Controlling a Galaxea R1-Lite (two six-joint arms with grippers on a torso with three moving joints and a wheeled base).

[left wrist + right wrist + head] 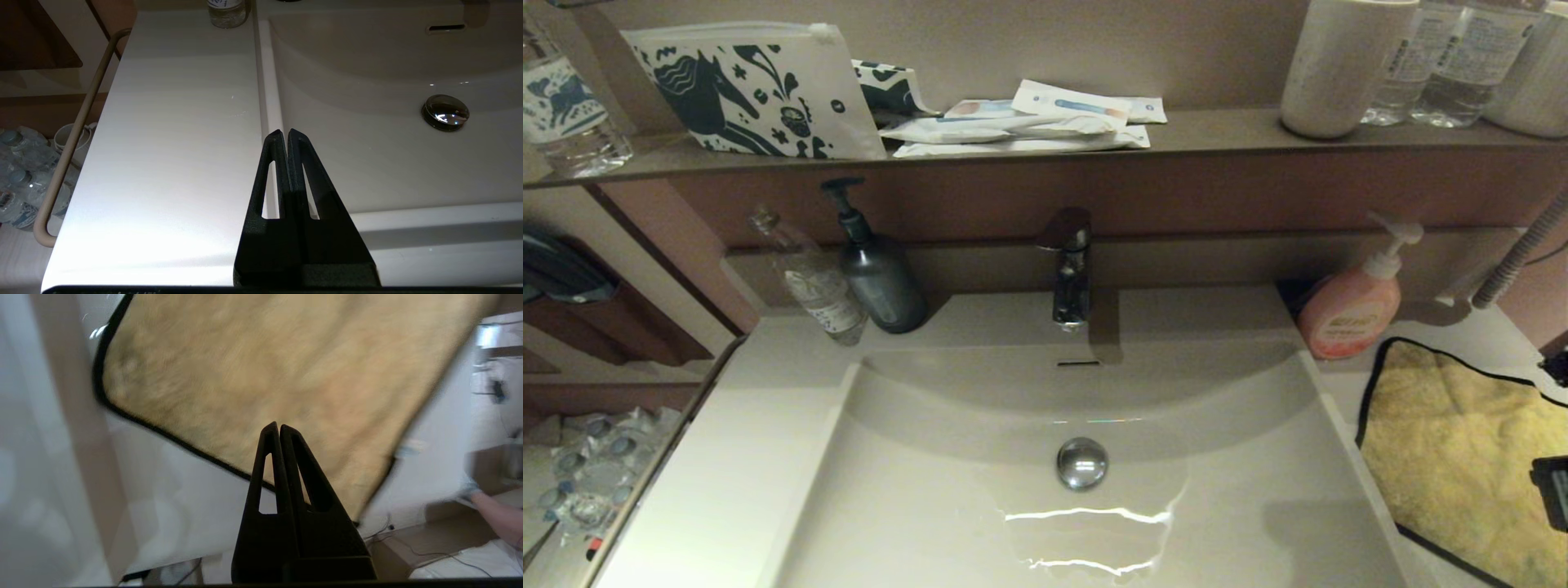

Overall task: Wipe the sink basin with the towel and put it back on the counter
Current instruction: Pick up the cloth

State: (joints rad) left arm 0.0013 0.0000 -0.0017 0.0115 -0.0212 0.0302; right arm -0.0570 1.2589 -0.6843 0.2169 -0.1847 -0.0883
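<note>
Step in hand looks like the very start: reach for the towel [1462, 457], nothing grasped yet. The towel lies spread flat on the counter [743, 457] at about 3 o'clock from the drain plug [1082, 463], just beside the sink basin [931, 506] rim, near the pink soap pump bottle [1347, 314] at its 11 o'clock corner. The basin holds a thin sheet of water around 6 o'clock of the plug, so wiping is not done, by my guess.

My right gripper [279, 425] hovers over the towel's near edge, fingers clenched together, empty. It sits above the cloth, apart from it as far as I can tell; wrist view is smeared, so contact is uncertain. In the head view only a dark bit of my right arm shows at the frame's 3 o'clock edge, over the towel.

My left gripper [284, 131] is parked over the basin's left rim, at roughly 9 o'clock of the plug, fingers pressed shut, holding nothing.

Next move, my judgement: release the right fingers wide, drop onto the towel, pinch a fold of the fluffy pile near the black edging, lift clear of the rim, then carry toward 9 o'clock into the basin. Risk: flat cloth gives little to pinch, may slip or drag along the smooth counter
</note>
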